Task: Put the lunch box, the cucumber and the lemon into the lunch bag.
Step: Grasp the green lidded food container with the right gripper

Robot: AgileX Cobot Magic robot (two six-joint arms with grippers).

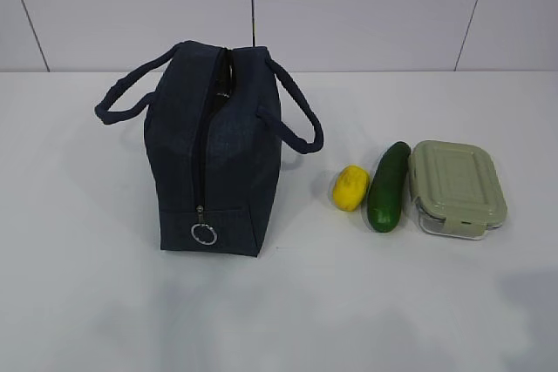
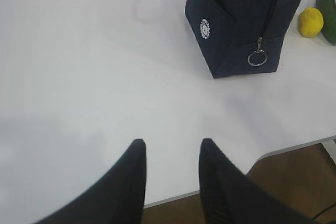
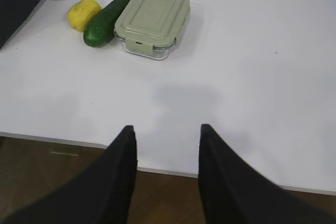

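The lunch bag (image 1: 214,150) stands upright on the white table (image 1: 87,302), its zipper run down to the ring pull (image 1: 203,233) near the base — what it holds cannot be seen. To its right lie the lemon (image 1: 350,188), the cucumber (image 1: 388,186) and the lunch box (image 1: 457,187) in a close row, the box's sage-green lid on. The left gripper (image 2: 169,148) and right gripper (image 3: 167,134) hover over the near table edge — fingers apart, holding nothing.
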